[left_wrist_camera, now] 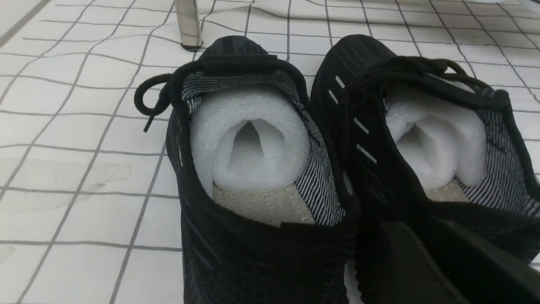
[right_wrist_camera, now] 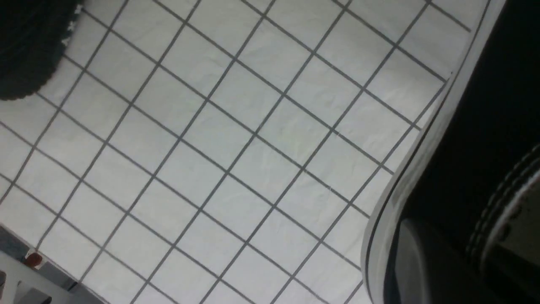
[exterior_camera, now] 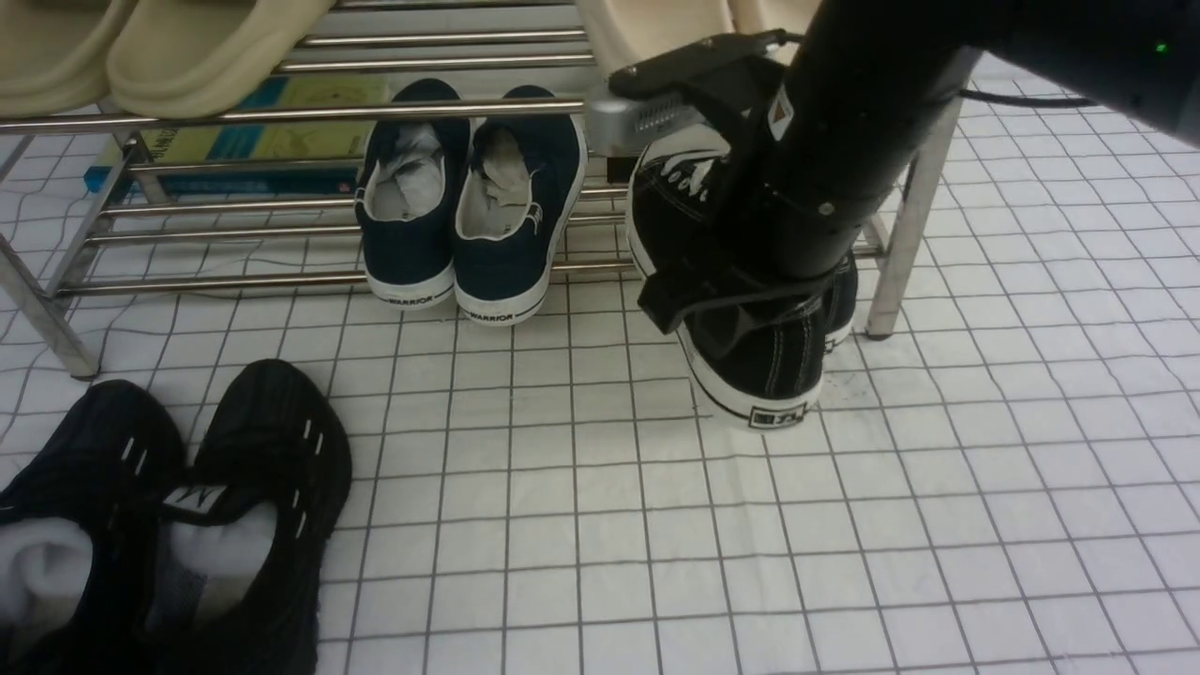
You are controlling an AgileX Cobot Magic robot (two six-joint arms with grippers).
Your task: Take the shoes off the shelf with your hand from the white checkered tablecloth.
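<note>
My right gripper (exterior_camera: 750,319) is shut on the side wall of one black canvas sneaker (exterior_camera: 750,366). The sneaker is tilted, with its heel low over the white checkered tablecloth (exterior_camera: 581,525), just in front of the chrome shelf (exterior_camera: 309,114). The other canvas sneaker (exterior_camera: 842,295) is mostly hidden behind the arm, by the shelf's right leg (exterior_camera: 905,225). In the right wrist view the gripper (right_wrist_camera: 455,245) clamps the sneaker's wall beside its white sole (right_wrist_camera: 422,139). In the left wrist view my left gripper's fingers (left_wrist_camera: 400,270) are dark shapes at the heel of a black knit sneaker.
Navy slip-ons (exterior_camera: 469,216) sit on the lower tier. Beige slippers (exterior_camera: 187,47) lie on the upper tier, with a blue-yellow box (exterior_camera: 262,141) behind. The black knit sneakers (exterior_camera: 187,506), stuffed with white foam (left_wrist_camera: 249,139), stand on the cloth at front left.
</note>
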